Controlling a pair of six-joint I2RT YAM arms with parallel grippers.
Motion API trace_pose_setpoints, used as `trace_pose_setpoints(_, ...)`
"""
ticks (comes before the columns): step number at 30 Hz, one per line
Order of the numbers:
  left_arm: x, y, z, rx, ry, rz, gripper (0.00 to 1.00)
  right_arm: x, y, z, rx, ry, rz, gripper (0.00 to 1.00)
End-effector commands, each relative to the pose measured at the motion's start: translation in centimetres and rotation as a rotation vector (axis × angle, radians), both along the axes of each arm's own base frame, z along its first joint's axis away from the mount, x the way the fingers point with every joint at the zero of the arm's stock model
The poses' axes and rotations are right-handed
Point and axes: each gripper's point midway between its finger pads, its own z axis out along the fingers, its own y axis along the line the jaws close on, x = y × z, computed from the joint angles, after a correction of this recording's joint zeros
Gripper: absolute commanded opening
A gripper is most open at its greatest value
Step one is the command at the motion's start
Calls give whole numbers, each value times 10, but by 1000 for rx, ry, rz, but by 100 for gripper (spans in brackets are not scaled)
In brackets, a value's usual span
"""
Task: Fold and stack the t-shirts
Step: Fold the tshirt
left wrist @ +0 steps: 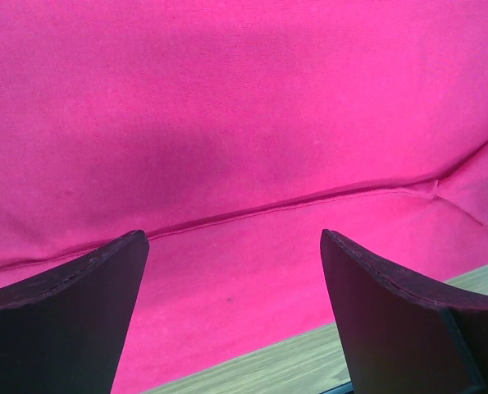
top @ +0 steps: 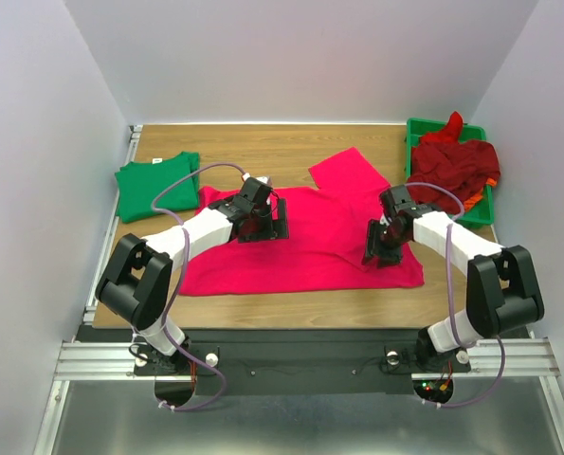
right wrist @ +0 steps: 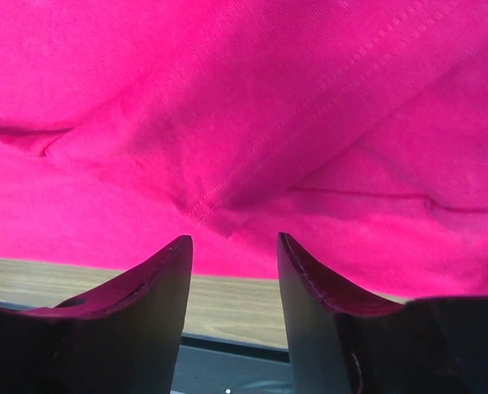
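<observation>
A bright pink-red t-shirt lies spread across the middle of the wooden table, one sleeve pointing toward the back. My left gripper rests low over its left shoulder area, jaws wide open, with only pink cloth and a hem seam under them. My right gripper sits over the shirt's right side near the edge. Its fingers stand partly apart and open, with nothing between them. A stitched fold of the shirt lies just ahead of the tips. A folded green t-shirt lies at the back left.
A green plastic tray at the back right holds a heap of dark red t-shirts with a bit of orange showing. White walls enclose the table on three sides. Bare wood shows along the near edge.
</observation>
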Motion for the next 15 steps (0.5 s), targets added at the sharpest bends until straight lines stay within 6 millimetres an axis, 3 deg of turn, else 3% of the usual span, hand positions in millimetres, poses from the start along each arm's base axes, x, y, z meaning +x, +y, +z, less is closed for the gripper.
trace_pose_setpoints(1, 6, -1, 18, -23, -48, 11, 99, 12, 7, -4, 6, -37, 4, 49)
trace_pose_setpoints(10, 6, -2, 15, -14, -37, 4, 99, 9, 14, -18, 10, 10, 32, 44)
trace_pose_setpoints(15, 7, -1, 14, -11, -35, 7, 99, 9, 16, -20, 7, 14, 41, 35)
